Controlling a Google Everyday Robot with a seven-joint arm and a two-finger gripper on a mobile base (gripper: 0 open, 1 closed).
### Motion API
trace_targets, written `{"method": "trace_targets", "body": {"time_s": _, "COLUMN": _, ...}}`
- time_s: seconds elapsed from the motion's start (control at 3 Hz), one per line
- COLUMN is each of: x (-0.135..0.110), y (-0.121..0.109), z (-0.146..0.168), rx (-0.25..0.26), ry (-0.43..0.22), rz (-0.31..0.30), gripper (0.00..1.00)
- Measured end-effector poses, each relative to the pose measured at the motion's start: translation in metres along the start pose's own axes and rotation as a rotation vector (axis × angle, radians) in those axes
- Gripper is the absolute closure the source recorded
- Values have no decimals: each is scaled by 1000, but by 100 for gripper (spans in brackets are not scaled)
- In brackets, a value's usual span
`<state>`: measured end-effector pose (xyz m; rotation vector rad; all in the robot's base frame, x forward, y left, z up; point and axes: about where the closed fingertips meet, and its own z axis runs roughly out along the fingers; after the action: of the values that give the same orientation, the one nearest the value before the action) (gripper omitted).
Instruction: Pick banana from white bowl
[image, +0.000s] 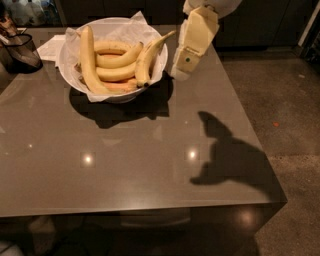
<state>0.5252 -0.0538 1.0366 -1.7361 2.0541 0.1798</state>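
The white bowl (157, 67) stands at the back left of the grey table, lined with crumpled white paper. Several yellow bananas lie in it; one long banana (87, 60) runs along the left side and another banana (149, 56) leans over the right rim with its stem pointing up and right. My gripper (180, 72) hangs just right of the bowl, above the table, its cream-coloured fingers pointing down and left, apart from the bananas. Nothing is held in it.
A dark mesh basket (20, 50) stands at the far left edge of the table. The grey table (150, 165) ends at the right and front, with bare floor beyond. The arm's shadow falls on the table's right front part.
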Motion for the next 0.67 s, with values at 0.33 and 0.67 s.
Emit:
{"method": "trace_targets", "body": {"time_s": 0.33, "x": -4, "y": -3, "z": 1, "rx": 9, "ry": -10, "rz": -2, "gripper": 0}}
{"method": "trace_targets", "body": {"time_s": 0.67, "x": -31, "y": -20, "z": 24, "rx": -13, "ry": -27, "rz": -5, "gripper": 0}}
